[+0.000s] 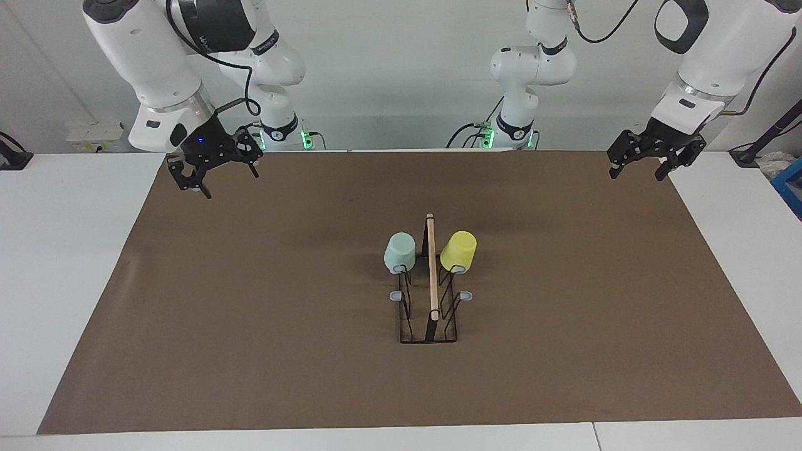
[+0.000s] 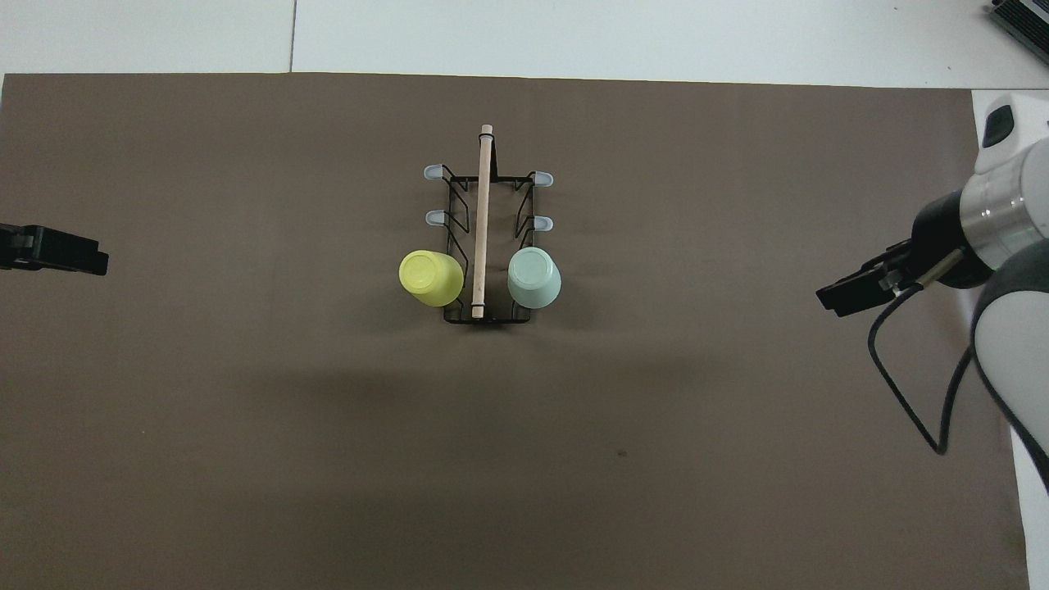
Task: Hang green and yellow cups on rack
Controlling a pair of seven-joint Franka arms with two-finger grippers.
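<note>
The rack (image 1: pixel 432 294) (image 2: pixel 483 221) stands on the brown mat in the middle of the table, a light wooden bar along its top. The green cup (image 1: pixel 400 252) (image 2: pixel 533 279) and the yellow cup (image 1: pixel 458 250) (image 2: pixel 430 279) hang upside down on the rack's two pegs nearest the robots, green toward the right arm's end, yellow toward the left arm's end. My right gripper (image 1: pixel 219 178) (image 2: pixel 848 293) hovers open and holds nothing, over the mat's corner by its own base. My left gripper (image 1: pixel 634 175) (image 2: pixel 57 250) hovers open and holds nothing, over the mat's other robot-side corner.
The brown mat (image 1: pixel 250 313) covers most of the white table (image 1: pixel 62 250). Several grey-tipped pegs (image 1: pixel 396 295) on the rack carry nothing. A blue item (image 1: pixel 791 185) lies at the table's edge on the left arm's end.
</note>
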